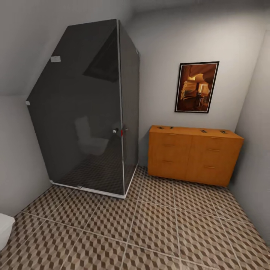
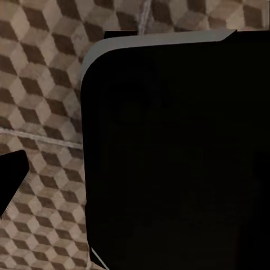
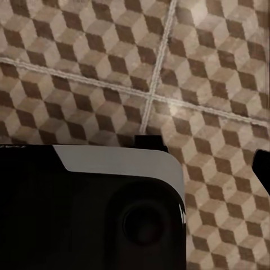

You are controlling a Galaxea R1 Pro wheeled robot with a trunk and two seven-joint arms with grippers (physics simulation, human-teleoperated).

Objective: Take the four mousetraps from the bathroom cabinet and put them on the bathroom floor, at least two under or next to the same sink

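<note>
Bathroom floor (image 1: 157, 225) extends to the cabinet (image 1: 193, 155), which carries four mousetraps (image 1: 203, 131) on its top. Both wrist cameras face floor tiles; gripper opening cannot be determined.

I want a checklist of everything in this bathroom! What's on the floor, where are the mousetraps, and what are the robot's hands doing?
Surface: bathroom floor, cube-pattern tiles, bare where seen.
Job's things: four mousetraps on top of the cabinet; drawers closed.
Clutter: nothing seen.
Grippers: cannot tell open or shut; wrist views look down at tiles past dark robot parts.
Cables: nothing seen.
Surroundings: dark glass shower, framed picture, white fixture edge.
</note>
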